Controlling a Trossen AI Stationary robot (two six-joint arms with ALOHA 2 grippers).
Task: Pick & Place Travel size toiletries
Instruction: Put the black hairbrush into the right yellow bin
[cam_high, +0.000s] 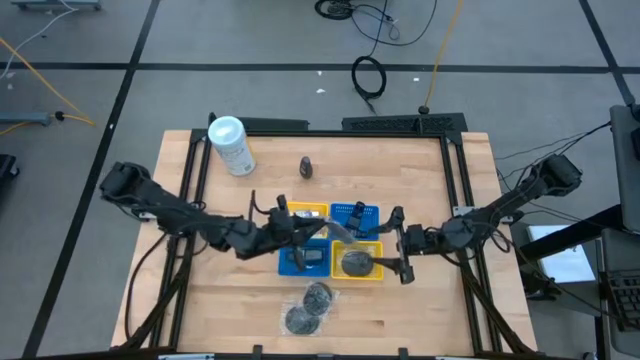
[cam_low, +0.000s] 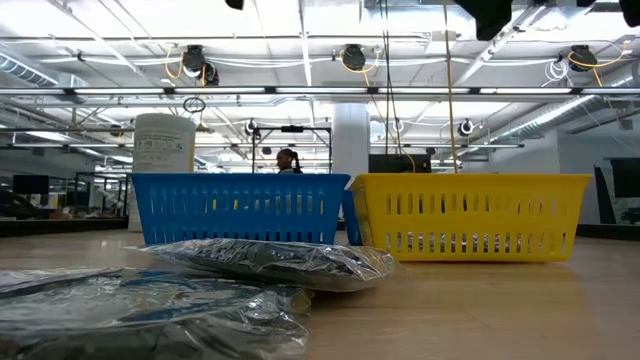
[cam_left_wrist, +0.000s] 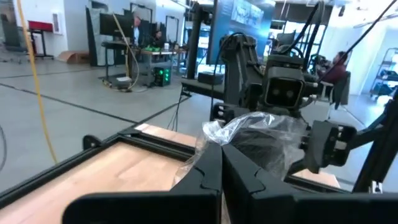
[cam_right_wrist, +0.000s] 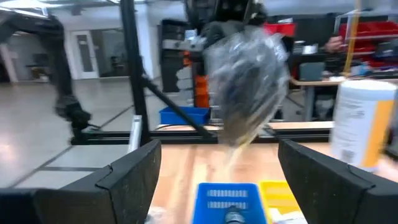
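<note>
Left gripper (cam_high: 322, 233), fingers pinching a wrapped disc (cam_left_wrist: 264, 140), lifts it mid-frame toward the spread right gripper (cam_high: 400, 245) (apparently a handover).

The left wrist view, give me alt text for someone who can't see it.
The left end effector, shut, pinches the clear wrap of a dark disc and holds it up over the wooden table. The right arm faces it just beyond the packet, with an open workshop in the background.

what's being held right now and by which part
The left gripper pinches a dark round disc in clear wrap by the wrap's edge. The right gripper holds nothing.
</note>
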